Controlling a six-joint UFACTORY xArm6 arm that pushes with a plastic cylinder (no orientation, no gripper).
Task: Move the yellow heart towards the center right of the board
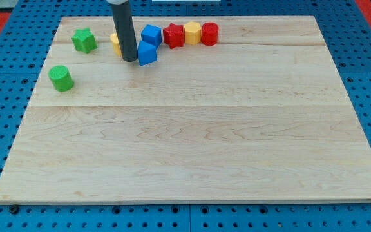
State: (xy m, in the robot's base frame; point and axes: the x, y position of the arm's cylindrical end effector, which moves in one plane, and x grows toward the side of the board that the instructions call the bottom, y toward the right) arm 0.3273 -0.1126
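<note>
The tip point(130, 60) is seen at the view's top left of the wooden surface point(192, 148), just in front of the yellow heart point(115, 42), which is largely hidden behind the rod. No jaws are fitted. A blue block point(147, 54) lies just right of the tip. Beyond it a row is formed by a second blue block point(151, 35), a red star point(173, 35), a yellow hexagon point(192, 33) and a red cylinder point(210, 33). A green star point(84, 40) and a green cylinder point(61, 78) are set apart at the left.

Blocks point(153, 34) along board's point(192, 148) top edge

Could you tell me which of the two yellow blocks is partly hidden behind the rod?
The yellow block at the view's left, just beside my tip. The other yellow block sits fully visible between the two red ones.
</note>
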